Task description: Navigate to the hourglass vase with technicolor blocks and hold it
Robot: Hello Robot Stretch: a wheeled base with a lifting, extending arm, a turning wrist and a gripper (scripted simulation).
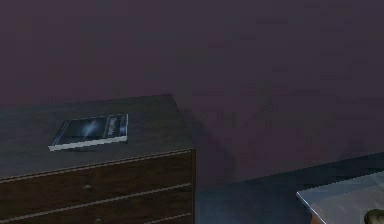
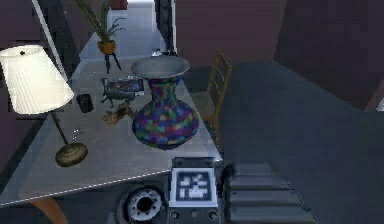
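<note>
- A multicoloured hourglass vase (image 2: 163, 108), grey-rimmed and patterned in bright blocks, stands upright on a long pale grey table (image 2: 105, 165) in the arm side view, close to the table's right edge.
- The dark gripper (image 2: 140, 206) sits at the bottom edge, left of a white square marker (image 2: 195, 187) and below the vase. Its far end cannot be made out, so I cannot tell whether it holds anything.
- A white-shaded lamp with a brass base (image 2: 40, 85) stands left of the vase, with small dark objects (image 2: 122, 90) between them.
- A potted green plant (image 2: 108, 35) stands at the table's far end.
- A wooden chair (image 2: 216, 85) stands beside the table, right of the vase.
- In the forward view, a blue-covered book (image 1: 90, 131) lies flat on a dark wooden chest of drawers (image 1: 100, 180) against a purple wall (image 1: 260, 70).
</note>
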